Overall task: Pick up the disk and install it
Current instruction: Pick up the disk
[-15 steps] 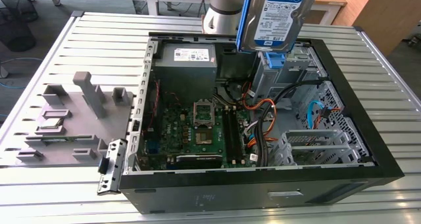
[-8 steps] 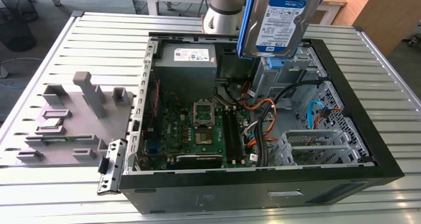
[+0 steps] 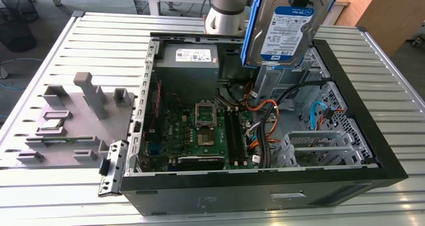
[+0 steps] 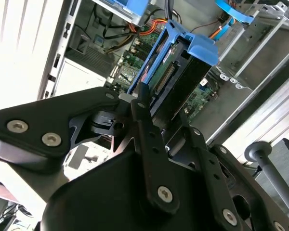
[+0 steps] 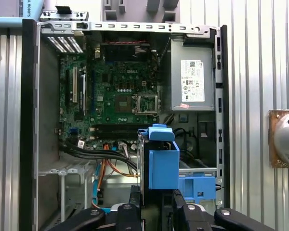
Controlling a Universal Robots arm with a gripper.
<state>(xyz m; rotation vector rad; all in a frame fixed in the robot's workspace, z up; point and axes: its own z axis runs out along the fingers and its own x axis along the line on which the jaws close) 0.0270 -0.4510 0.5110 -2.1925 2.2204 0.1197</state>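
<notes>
Your end effector (image 4: 169, 132) has its fingers closed tight around the disk (image 3: 287, 28), which hangs on edge with its label towards the exterior view, above the open computer case (image 3: 371, 151) and touching nothing inside it. By my judgement, this carry goes best if you hold the blue bracket (image 5: 163, 161) square to the drive cage (image 3: 284, 79) and steer clear of the orange cables (image 3: 263, 107) and the power supply (image 5: 191, 82).

The exterior view looks down on the open computer case (image 3: 265, 196); both wrist views face into it.
</notes>
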